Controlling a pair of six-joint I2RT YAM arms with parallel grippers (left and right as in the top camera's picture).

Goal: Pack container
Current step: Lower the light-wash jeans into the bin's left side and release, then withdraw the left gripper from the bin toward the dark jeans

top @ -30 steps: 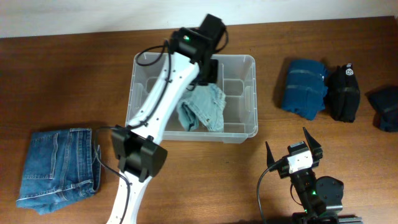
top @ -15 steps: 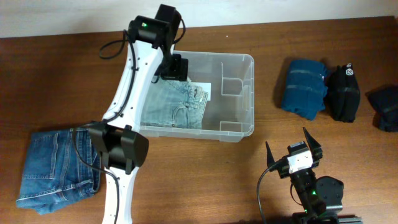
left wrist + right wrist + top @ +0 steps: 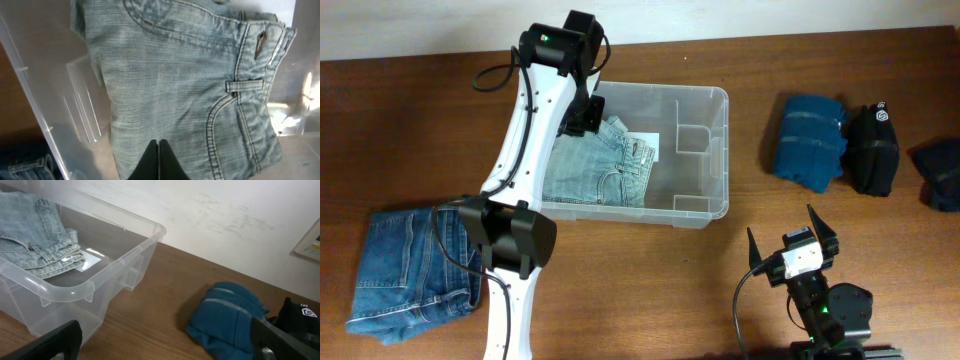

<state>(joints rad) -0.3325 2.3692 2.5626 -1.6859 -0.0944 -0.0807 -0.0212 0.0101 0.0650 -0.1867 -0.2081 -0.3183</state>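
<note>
I'm seeing the left gripper hovering, fingers pressed together, over pale jeans lying in the container, mid-table toward the far edge. The right gripper is sitting spread wide, near right.

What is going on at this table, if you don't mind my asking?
The robot is packing clothes into a clear tub. Pale jeans lie in it, and the left hand hovers just above them, shut with nothing in it. The right hand rests open, away from everything. Darker jeans to the left and folded garments to the right wait outside.
</note>
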